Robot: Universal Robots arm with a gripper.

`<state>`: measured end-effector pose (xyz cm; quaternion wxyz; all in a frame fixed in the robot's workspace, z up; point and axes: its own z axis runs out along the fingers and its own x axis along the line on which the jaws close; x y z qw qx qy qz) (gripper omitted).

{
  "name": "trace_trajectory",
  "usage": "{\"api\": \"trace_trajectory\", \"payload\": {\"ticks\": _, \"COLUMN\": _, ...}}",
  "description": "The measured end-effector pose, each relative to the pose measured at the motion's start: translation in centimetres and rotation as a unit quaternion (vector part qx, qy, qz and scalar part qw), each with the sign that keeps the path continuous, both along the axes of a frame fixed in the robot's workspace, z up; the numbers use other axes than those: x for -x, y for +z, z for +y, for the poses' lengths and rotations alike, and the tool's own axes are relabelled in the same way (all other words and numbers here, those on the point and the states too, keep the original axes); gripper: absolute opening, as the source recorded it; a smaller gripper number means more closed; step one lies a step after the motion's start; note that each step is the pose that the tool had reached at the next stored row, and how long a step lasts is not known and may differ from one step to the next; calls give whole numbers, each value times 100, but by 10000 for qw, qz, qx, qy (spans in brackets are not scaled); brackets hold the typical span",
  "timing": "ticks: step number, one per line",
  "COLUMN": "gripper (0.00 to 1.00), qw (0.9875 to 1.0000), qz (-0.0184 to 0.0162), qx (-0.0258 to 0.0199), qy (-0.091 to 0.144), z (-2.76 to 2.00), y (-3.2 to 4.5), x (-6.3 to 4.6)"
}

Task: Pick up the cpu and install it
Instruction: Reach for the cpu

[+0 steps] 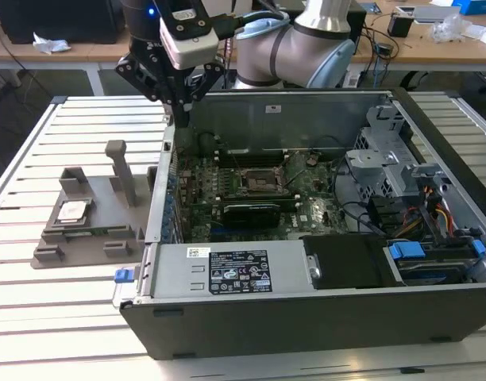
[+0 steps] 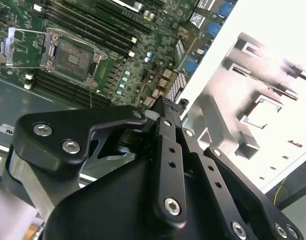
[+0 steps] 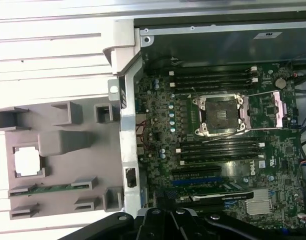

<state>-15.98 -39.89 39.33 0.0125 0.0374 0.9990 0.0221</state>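
The cpu (image 1: 72,210) is a small silvery square lying flat in a recess of the grey plastic tray (image 1: 92,238), on the slatted table at the exterior view's left of the computer case. In the first wrist view the cpu (image 3: 29,161) shows as a bright white square. The motherboard socket (image 1: 263,181) sits inside the case with its frame open, and it appears in both wrist views (image 3: 220,114) (image 2: 73,57). My gripper (image 1: 179,111) hangs shut and holding nothing above the case's wall, between tray and socket. Its black fingertips (image 2: 170,102) point down at the board's edge.
The open computer case (image 1: 306,270) holds memory slots, a black card (image 1: 251,210), cables and drive bays (image 1: 433,254) at the exterior view's right. An upright grey post (image 1: 120,171) rises from the tray. Desks with clutter stand behind the table.
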Motion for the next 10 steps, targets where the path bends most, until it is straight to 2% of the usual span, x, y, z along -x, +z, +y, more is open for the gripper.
{"api": "trace_trajectory", "payload": {"ticks": 4, "gripper": 11, "qw": 10000, "qz": 0, "qx": 0, "qy": 1, "z": 0, "y": 0, "x": 106}}
{"api": "trace_trajectory", "payload": {"ticks": 10, "gripper": 11, "qw": 10000, "qz": 0, "qx": 0, "qy": 0, "z": 0, "y": 0, "x": 205}}
